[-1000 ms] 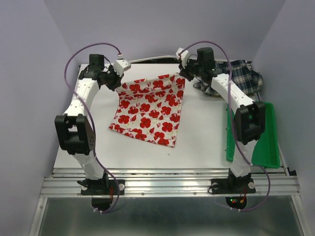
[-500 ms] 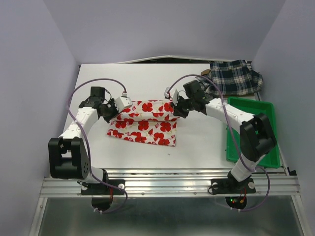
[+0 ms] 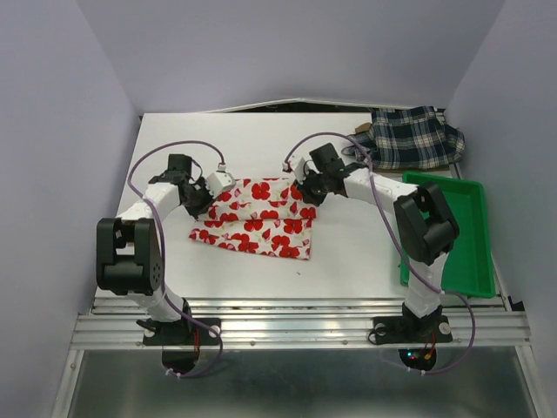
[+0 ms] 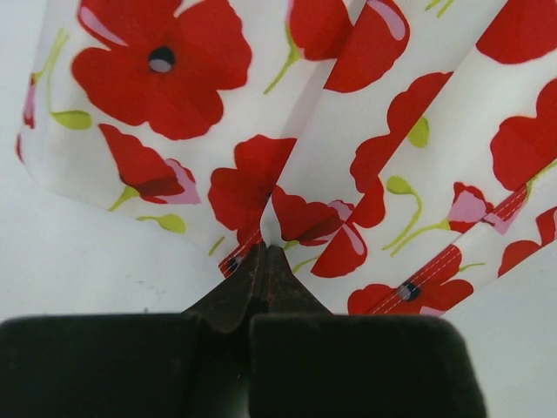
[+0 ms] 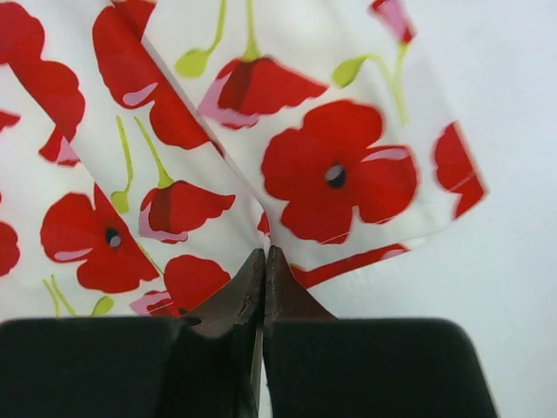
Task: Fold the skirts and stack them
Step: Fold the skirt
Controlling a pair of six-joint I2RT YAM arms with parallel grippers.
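Now your left gripper (image 4: 264,252) and right gripper (image 5: 264,257) pinch the flowered skirt (image 3: 261,219); releasing unevenly could skew the fold between them.

The red-flowered white skirt (image 3: 257,218) lies folded double at mid-counter (image 3: 348,252); the navy-and-white plaid skirt (image 3: 416,138) sits folded at the far right corner.

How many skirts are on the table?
2. The flowery skirt lies in the middle of the table; the plaid skirt sits at the far right corner. Another may be hidden under it.
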